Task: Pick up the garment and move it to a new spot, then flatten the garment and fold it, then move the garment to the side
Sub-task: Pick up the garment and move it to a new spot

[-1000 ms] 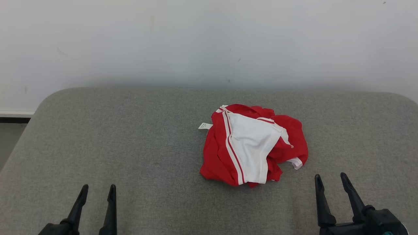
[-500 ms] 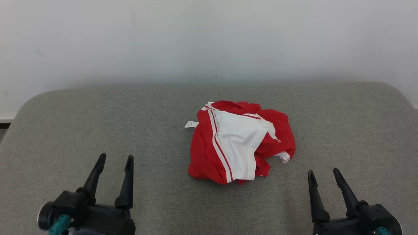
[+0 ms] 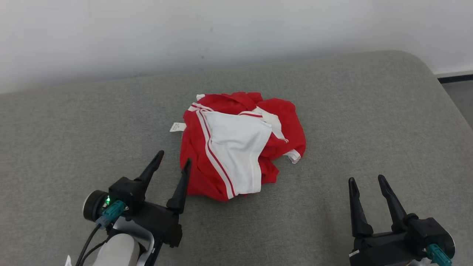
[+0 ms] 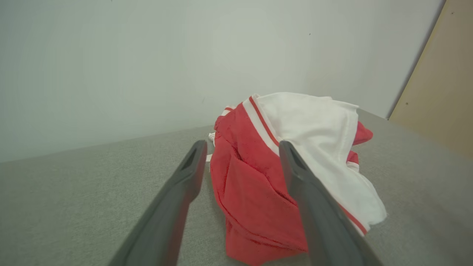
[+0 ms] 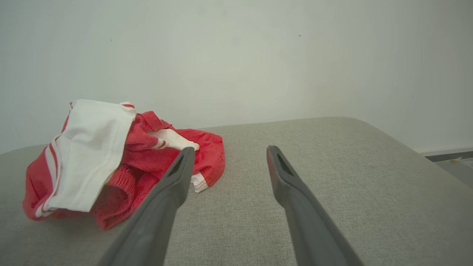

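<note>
Garment (image 3: 236, 147) crumpled mid grey pad (image 3: 369, 111), red w/ white panel. L pincer (image 3: 174, 156) wide, empty, just beside garment's 8 o'clock edge. R pincer (image 3: 366, 178) wide, empty, at its 4 o'clock, apart

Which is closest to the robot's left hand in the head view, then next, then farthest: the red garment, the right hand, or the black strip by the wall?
1. The garment: just beside the left hand, on its right.
2. The right hand: over at the lower right.
3. The black strip: far off at the upper right edge.
</note>
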You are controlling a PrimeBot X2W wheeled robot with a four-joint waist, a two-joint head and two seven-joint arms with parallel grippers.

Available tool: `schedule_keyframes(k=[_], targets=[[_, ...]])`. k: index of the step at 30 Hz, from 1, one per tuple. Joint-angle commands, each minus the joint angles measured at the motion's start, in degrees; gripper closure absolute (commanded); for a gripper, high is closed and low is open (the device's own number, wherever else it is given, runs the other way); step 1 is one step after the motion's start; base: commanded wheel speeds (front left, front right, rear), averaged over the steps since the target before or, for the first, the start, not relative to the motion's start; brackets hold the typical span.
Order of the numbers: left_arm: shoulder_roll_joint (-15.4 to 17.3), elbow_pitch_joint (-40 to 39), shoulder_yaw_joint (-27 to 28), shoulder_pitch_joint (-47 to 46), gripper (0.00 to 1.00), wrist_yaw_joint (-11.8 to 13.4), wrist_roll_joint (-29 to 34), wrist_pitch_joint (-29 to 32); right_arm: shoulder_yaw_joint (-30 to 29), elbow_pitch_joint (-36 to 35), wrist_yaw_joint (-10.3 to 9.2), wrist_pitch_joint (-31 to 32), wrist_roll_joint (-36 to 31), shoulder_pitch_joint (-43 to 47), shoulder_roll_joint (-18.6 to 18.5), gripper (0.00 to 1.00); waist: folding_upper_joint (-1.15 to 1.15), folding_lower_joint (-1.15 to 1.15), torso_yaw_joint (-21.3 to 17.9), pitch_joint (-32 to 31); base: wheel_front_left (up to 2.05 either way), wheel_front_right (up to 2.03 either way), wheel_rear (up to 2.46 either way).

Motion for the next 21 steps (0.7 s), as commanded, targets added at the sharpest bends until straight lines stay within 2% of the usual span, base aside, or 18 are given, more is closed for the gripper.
schedule_keyframes(k=[1, 9, 10, 11, 12, 21], targets=[[0.35, 0.97, -0.66, -0.68, 0.0, 0.11, -0.92, -0.05, -0.11, -0.17, -0.12, -0.03, 0.42, -0.51, 0.07, 0.0, -0.01, -0.01, -3.17, 3.1, 0.0, 0.0, 0.0], [1.08, 8.04, -6.26, -2.26, 0.0, 0.1, -4.57, -0.05, 0.08, -0.27, -0.12, -0.03, 1.65, -1.13, 0.13, 0.0, -0.01, -0.01, -4.86, 4.34, 0.0, 0.0, 0.0], [0.96, 8.64, -6.52, -2.39, 0.11, 0.1, -5.15, -0.05, 0.09, -0.24, -0.12, -0.03, 1.59, -1.16, 0.13, 0.0, -0.01, -0.01, -4.93, 4.34, 0.0, 0.0, 0.0], [1.1, 8.94, -6.8, -2.79, 0.62, 0.1, -5.01, -0.05, 0.06, -0.22, -0.12, -0.03, 1.52, -1.2, 0.12, 0.0, -0.01, -0.01, -4.94, 4.36, 0.0, 0.0, 0.0], [1.31, 9.09, -6.87, -3.18, 1.0, 0.1, -5.05, -0.05, 0.04, -0.21, -0.12, -0.03, 1.53, -1.24, 0.12, 0.0, -0.01, -0.01, -4.96, 4.36, 0.0, 0.0, 0.0], [2.83, 3.7, -4.89, -8.29, 1.0, 0.09, -4.12, -0.06, -0.83, 0.25, -0.12, -0.03, 1.71, 0.03, 0.12, 0.0, -0.01, -0.01, -2.11, 2.21, 0.0, 0.0, 0.0]])
